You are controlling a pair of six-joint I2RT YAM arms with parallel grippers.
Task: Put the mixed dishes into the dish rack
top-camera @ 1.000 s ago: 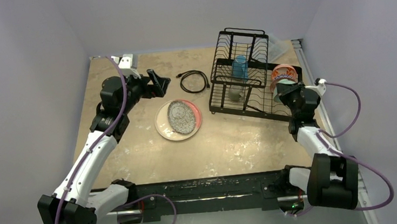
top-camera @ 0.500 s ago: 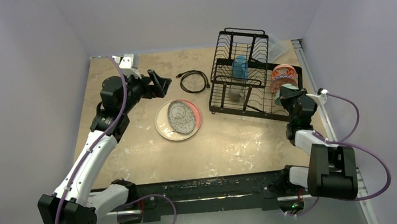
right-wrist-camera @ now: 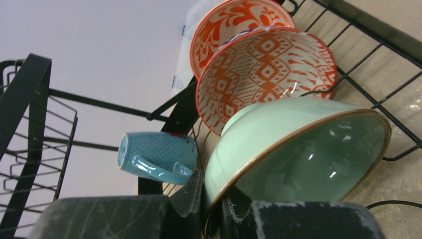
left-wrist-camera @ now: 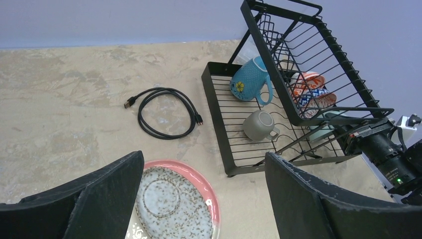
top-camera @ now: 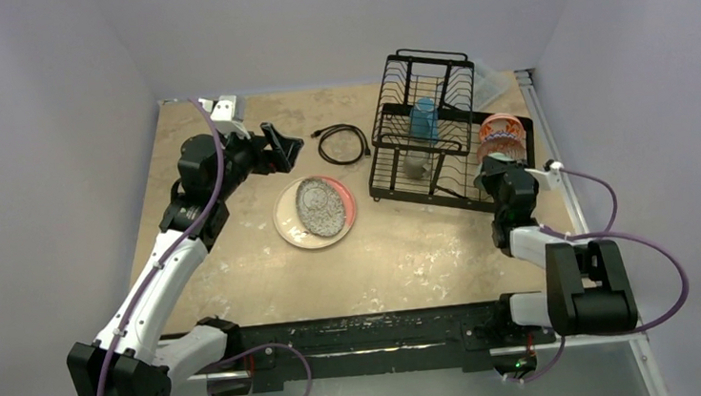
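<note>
Right wrist view: right gripper [right-wrist-camera: 213,219] pinches the rim of the teal bowl [right-wrist-camera: 298,154], which stands tilted on edge at the right end of the rack [right-wrist-camera: 30,99], just in front of 2 orange bowls [right-wrist-camera: 263,69]; cup [right-wrist-camera: 157,157] lies further in. Bowl looks glazed, stiff, slick, breakable, so a thin rim pinch may slip. Left gripper [left-wrist-camera: 204,167] hangs spread wide above the plate [left-wrist-camera: 211,194] carrying the oval dish [left-wrist-camera: 166,209], both on the table [left-wrist-camera: 59,99]; probably heavy, flat, best taken by the rim.
</note>
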